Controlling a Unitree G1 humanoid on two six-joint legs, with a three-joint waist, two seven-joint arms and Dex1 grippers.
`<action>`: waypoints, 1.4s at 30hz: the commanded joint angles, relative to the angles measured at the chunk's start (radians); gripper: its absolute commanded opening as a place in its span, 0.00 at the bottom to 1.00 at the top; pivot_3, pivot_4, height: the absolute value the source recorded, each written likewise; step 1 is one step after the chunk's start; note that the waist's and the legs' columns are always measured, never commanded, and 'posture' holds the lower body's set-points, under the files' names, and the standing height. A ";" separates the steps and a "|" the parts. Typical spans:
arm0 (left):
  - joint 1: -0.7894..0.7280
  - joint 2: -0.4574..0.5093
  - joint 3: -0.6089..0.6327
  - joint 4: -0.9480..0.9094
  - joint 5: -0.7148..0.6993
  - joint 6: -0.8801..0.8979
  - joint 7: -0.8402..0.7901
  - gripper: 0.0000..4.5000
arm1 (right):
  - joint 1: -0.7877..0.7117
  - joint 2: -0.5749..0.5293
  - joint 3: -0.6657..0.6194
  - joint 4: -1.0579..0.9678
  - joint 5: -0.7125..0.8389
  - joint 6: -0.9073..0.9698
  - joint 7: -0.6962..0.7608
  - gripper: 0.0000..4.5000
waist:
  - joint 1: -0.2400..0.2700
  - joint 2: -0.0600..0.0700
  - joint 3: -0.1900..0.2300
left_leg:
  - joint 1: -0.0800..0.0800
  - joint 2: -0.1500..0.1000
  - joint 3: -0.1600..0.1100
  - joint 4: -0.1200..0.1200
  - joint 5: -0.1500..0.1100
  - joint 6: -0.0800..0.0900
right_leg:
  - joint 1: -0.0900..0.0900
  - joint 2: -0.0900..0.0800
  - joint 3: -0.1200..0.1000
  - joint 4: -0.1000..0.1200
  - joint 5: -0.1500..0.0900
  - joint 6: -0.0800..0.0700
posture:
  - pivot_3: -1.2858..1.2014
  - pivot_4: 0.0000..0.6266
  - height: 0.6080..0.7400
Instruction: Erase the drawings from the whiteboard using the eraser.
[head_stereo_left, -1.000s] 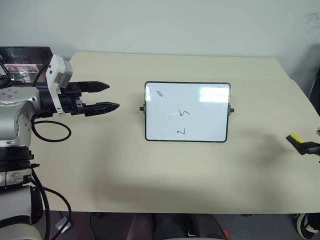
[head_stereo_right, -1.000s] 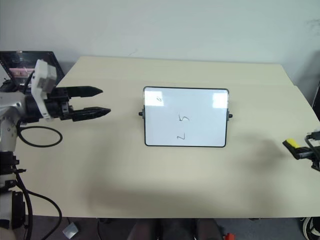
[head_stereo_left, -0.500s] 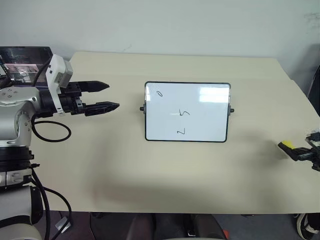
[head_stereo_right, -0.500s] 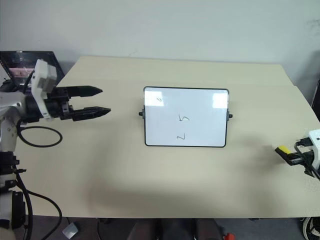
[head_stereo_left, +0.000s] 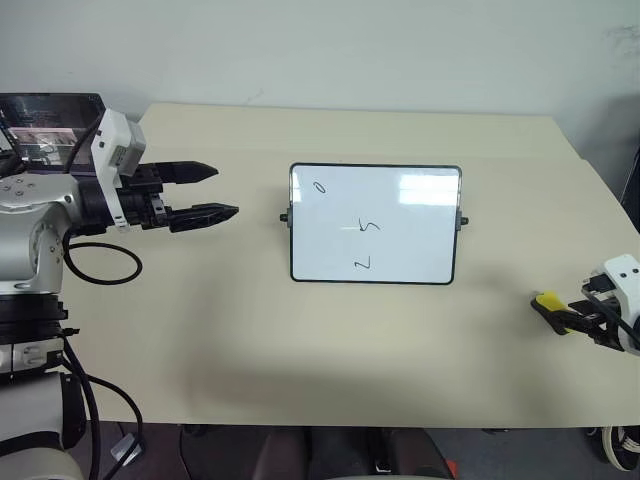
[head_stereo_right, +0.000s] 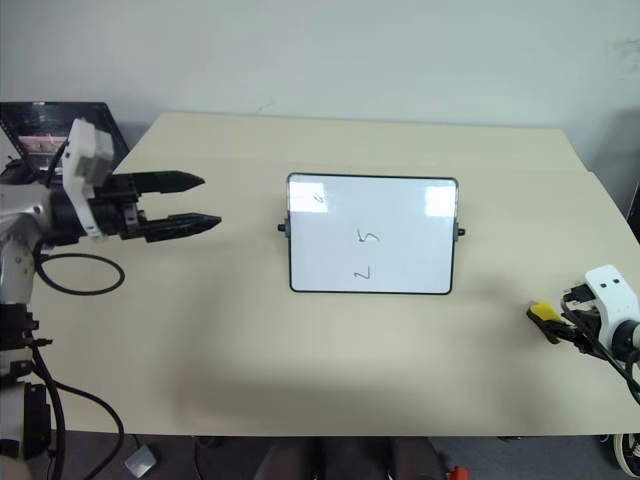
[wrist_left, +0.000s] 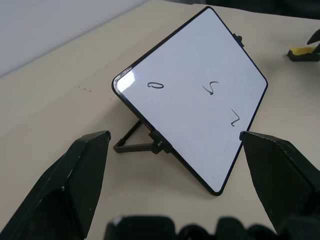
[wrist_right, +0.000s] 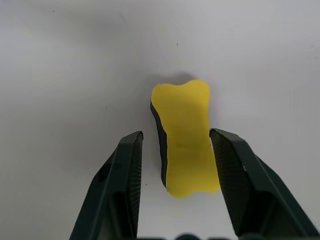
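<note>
The whiteboard (head_stereo_left: 400, 225) stands propped at the middle of the table, bearing the drawings: a small oval (head_stereo_left: 319, 187), a "5" (head_stereo_left: 369, 227) and a "2" (head_stereo_left: 362, 264). My left gripper (head_stereo_left: 227, 191) hovers open to the left of the board, pointing at it with nothing between its fingers. At the table's right edge my right gripper (wrist_right: 176, 134) points down at the tabletop with its fingers apart. The yellow eraser (wrist_right: 185, 135) with its black side lies between them, with a gap showing beside one finger. In the left eye view the eraser (head_stereo_left: 548, 300) is to the lower right of the board.
A laptop (head_stereo_left: 45, 120) stands open at the far left behind my left arm. The beige table (head_stereo_left: 300, 340) has bare surface in front of the board and between the board and the eraser. A cable loops below my left wrist.
My right arm has come leftward and lower over the table, bringing the eraser closer to the board. The left arm and the whiteboard have stayed put.
</note>
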 joint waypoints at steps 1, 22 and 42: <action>-0.007 0.019 0.032 -0.024 -0.004 -0.014 0.003 1.00 | -0.026 -0.018 0.005 0.021 -0.012 -0.026 0.002 0.46 | 0.001 0.000 0.000 | 0.000 0.000 0.000 0.000 0.000 0.000 | 0.000 0.000 0.000 0.000 0.000 0.000 | 0.52 0.24 1.00; 0.013 0.030 0.046 -0.035 -0.004 -0.014 0.011 1.00 | -0.066 -0.038 0.061 0.131 -0.043 -0.099 0.053 0.73 | 0.001 0.000 0.000 | 0.000 0.000 0.000 0.000 0.000 0.000 | 0.000 0.000 0.000 0.000 0.000 0.000 | 0.52 0.24 1.00; 0.023 0.035 0.047 -0.058 -0.002 -0.005 0.025 1.00 | -0.085 -0.025 0.110 0.199 -0.054 -0.126 0.066 0.73 | 0.000 0.000 0.000 | 0.000 0.000 0.000 0.000 0.000 0.000 | 0.000 0.000 0.000 0.001 0.000 0.000 | 0.52 0.24 1.00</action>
